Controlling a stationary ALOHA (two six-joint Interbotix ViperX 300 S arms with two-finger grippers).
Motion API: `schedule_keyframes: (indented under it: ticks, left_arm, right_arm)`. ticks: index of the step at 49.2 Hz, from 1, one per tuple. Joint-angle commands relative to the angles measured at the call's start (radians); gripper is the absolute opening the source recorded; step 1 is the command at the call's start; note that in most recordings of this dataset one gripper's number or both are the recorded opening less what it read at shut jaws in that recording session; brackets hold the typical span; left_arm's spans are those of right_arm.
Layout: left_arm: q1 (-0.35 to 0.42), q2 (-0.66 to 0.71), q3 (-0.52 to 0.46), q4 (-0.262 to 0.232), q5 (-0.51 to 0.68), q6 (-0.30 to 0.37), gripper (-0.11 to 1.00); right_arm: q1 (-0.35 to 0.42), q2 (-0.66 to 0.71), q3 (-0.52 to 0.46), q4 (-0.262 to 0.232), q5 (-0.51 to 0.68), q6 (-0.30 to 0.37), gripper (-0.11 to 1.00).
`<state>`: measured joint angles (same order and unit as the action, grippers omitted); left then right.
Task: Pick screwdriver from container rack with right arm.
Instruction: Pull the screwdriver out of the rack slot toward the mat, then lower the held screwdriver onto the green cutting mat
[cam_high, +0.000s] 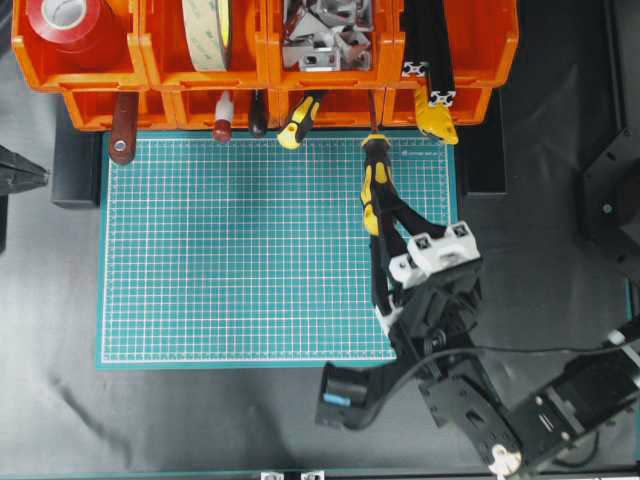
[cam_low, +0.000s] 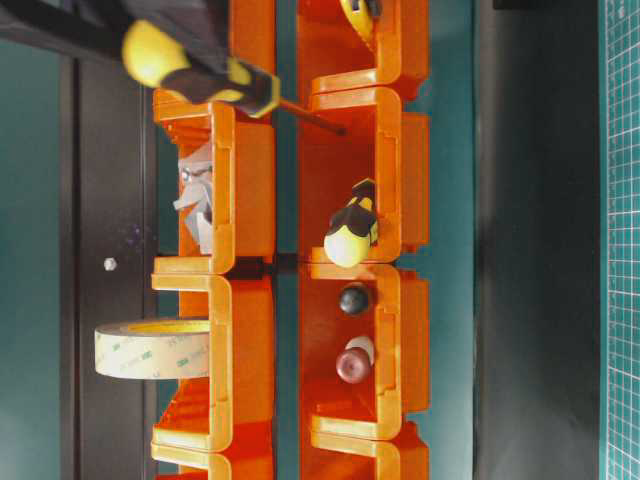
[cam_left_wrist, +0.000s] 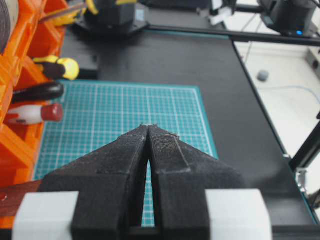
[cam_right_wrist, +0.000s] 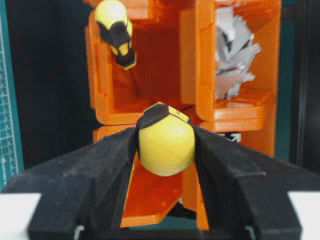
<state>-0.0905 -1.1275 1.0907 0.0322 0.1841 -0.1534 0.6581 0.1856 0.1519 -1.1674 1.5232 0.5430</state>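
Over far-right edge of gridded green cutting mat (cam_high: 250, 250): right gripper (cam_right_wrist: 165, 150), rough black foam jaws clamped on chunky rounded yellow-black handle of screwdriver (cam_high: 372, 185); thin shaft tip at glossy orange plastic container rack (cam_high: 265, 50), lower tier. Left gripper (cam_left_wrist: 149, 131) hovering, wedge-shaped jaws pressed together, holding nothing.

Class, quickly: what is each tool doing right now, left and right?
Left tool: closed, holding nothing.
Right tool: closed on the screwdriver handle.

Green mat (cam_high: 240, 250) lies open; container rack (cam_high: 260, 105) walls its far edge.
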Motion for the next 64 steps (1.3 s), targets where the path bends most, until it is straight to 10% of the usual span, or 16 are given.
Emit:
schedule_keyframes:
  ticks: [1,16,33,64]
  left_arm:
    - [-0.002,0.006,-0.017,0.003,-0.005,-0.003,0.0]
    - [-0.002,-0.003,-0.021,0.003,-0.005,-0.005,0.0]
    - [-0.003,-0.041,-0.037,0.003,-0.005,-0.006,0.0]
    - [-0.002,-0.055,-0.066,0.003,0.008,-0.135,0.0]
  right_arm:
    - [0.043,-0.028,-0.078,-0.023,0.012,-0.009,0.38]
    - [0.21,-0.003,-0.245,-0.143,-0.002,0.002,0.38]
    - [0.245,0.025,-0.296,-0.133,-0.219,-0.011,0.37]
    - [0.028,-0.21,0.293,-0.101,-0.92,-0.015,0.37]
